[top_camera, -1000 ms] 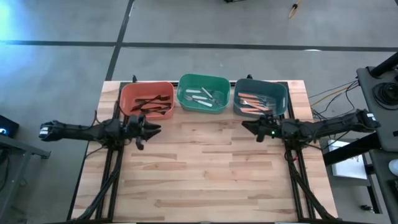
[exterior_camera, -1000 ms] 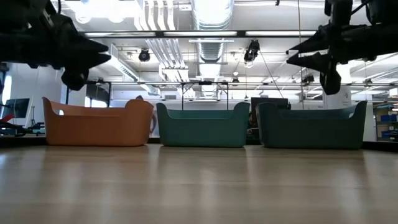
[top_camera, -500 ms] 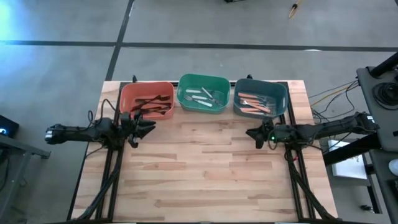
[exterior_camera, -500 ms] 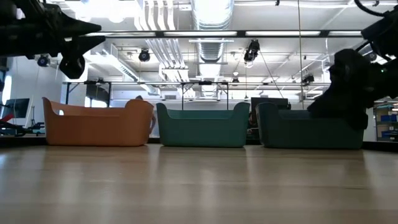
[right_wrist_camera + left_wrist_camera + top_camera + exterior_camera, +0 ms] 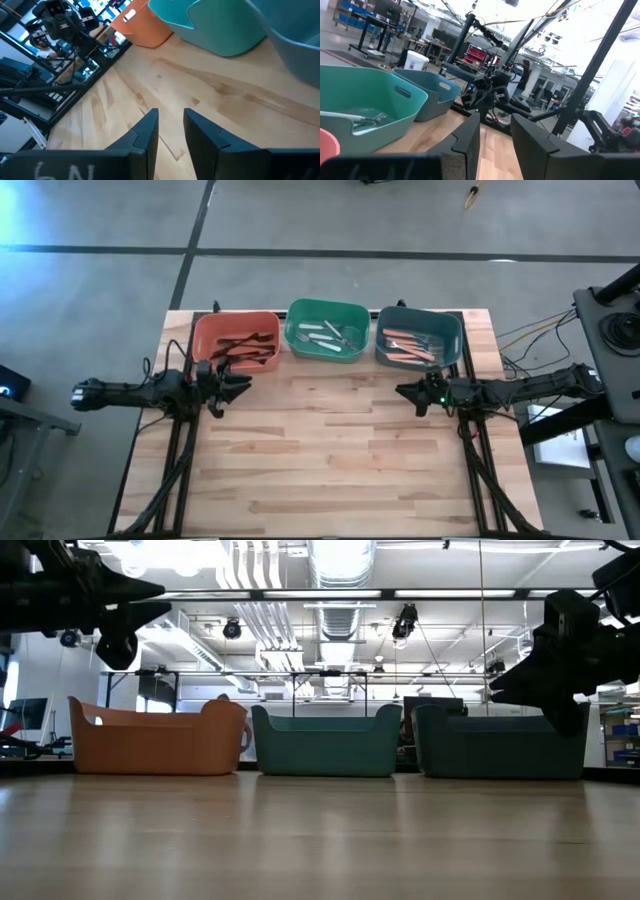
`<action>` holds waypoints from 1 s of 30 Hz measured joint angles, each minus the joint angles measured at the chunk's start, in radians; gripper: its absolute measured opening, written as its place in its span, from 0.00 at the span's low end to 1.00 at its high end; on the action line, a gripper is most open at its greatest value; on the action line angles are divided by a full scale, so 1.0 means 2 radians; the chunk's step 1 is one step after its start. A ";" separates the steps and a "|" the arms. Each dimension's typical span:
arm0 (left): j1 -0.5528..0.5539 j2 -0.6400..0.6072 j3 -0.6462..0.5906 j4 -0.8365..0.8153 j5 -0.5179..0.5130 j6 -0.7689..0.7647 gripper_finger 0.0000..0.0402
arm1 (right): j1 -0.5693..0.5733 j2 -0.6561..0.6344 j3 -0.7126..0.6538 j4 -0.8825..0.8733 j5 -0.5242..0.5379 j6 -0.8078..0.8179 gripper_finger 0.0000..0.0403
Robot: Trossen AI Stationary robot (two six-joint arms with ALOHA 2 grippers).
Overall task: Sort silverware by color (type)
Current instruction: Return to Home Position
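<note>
- Left gripper [image 5: 232, 385]: fingers narrowly parted, nothing between them; just in front of the orange bin [image 5: 200, 330]
- Black forks [image 5: 245, 348]: in the orange bin, overlapping; count unclear
- White forks [image 5: 325, 335]: in the green bin [image 5: 327, 304]
- Orange forks [image 5: 405, 346]: in the teal bin [image 5: 420, 311]
- Right gripper [image 5: 408, 392]: narrow gap, empty; near the teal bin; the marking on its body is cut off and unreadable

One camera looked straight down on the worktop [image 5: 330, 460]; another sat level with its surface; both took in the green bin [image 5: 328, 303].
</note>
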 joint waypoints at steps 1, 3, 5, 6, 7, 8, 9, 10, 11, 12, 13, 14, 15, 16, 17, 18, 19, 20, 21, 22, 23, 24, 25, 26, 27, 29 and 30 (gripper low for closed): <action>0.000 0.002 0.000 0.000 0.000 0.000 0.23 | 0.000 0.000 0.000 0.000 0.000 0.000 0.21; 0.000 0.005 0.000 0.000 0.000 0.000 0.23 | 0.000 0.000 0.000 0.000 0.000 0.000 0.21; 0.000 0.008 0.000 0.000 0.000 0.000 0.23 | 0.000 0.000 0.000 0.000 0.000 0.000 0.21; 0.000 0.010 0.000 0.000 0.000 0.000 0.23 | 0.000 0.000 0.000 0.000 0.000 0.000 0.22; 0.000 0.012 0.000 0.000 0.000 0.000 0.23 | 0.000 0.000 0.000 0.000 0.000 0.000 0.21; 0.000 0.013 0.000 0.000 0.000 0.000 0.23 | 0.000 0.000 0.000 0.000 0.000 0.000 0.21; 0.000 0.015 0.000 0.000 0.000 0.000 0.23 | 0.000 0.000 0.000 0.000 0.000 0.000 0.21; 0.000 0.016 0.000 0.000 0.000 0.000 0.23 | 0.000 0.000 0.000 0.000 0.000 0.000 0.21; 0.000 0.018 0.000 0.000 0.000 0.000 0.23 | 0.000 0.000 0.000 0.000 0.000 0.000 0.20; 0.000 0.020 0.000 0.000 0.000 0.000 0.23 | 0.000 0.000 0.000 0.000 0.000 0.000 0.20; 0.000 0.021 0.000 0.000 0.000 0.000 0.23 | 0.000 0.000 0.000 0.000 0.000 0.000 0.19; 0.000 0.023 0.000 0.000 0.000 0.000 0.23 | 0.000 0.000 0.000 0.000 0.000 0.000 0.19; 0.000 0.024 0.000 0.000 0.000 0.000 0.23 | 0.000 0.000 0.000 0.000 0.000 0.000 0.19; 0.000 0.026 0.000 0.000 0.000 0.000 0.23 | 0.000 0.000 0.000 0.000 0.000 0.000 0.19; 0.000 0.028 0.000 0.000 0.000 0.000 0.23 | 0.000 0.000 0.000 0.000 0.000 0.000 0.19; 0.000 0.030 0.000 0.000 0.000 0.000 0.23 | 0.000 0.000 0.000 0.000 0.000 0.000 0.19; 0.000 0.031 0.000 0.000 0.000 0.000 0.23 | 0.000 0.000 0.000 0.000 0.000 0.000 0.19; 0.000 0.033 0.000 0.000 0.000 0.000 0.23 | 0.000 0.000 0.000 0.000 0.000 0.000 0.19; 0.000 0.035 0.000 0.000 0.000 0.000 0.23 | 0.000 0.000 0.000 0.000 0.000 0.000 0.20; 0.000 0.037 0.000 0.000 0.000 0.000 0.23 | 0.000 0.000 0.000 0.000 0.000 0.000 0.20; 0.000 0.038 0.000 0.000 0.000 0.000 0.23 | 0.000 0.000 0.000 0.000 0.000 0.000 0.20; 0.000 0.040 0.000 0.000 0.000 0.000 0.23 | 0.000 0.000 0.000 0.000 0.000 0.000 0.20; 0.000 0.041 0.000 0.000 0.000 0.000 0.23 | 0.000 0.000 0.000 0.000 0.000 0.000 0.21; 0.000 0.043 0.000 0.000 0.000 0.000 0.23 | 0.000 0.000 0.000 0.000 0.000 0.000 0.21; 0.000 0.044 0.000 0.000 0.000 0.000 0.23 | 0.000 0.000 0.000 -0.001 0.000 0.000 0.21; 0.000 0.047 0.000 0.000 0.000 0.000 0.23 | 0.000 0.000 0.000 -0.001 0.000 0.000 0.21; 0.000 0.049 0.000 0.000 0.000 0.000 0.23 | 0.000 0.000 0.000 -0.001 0.000 0.000 0.21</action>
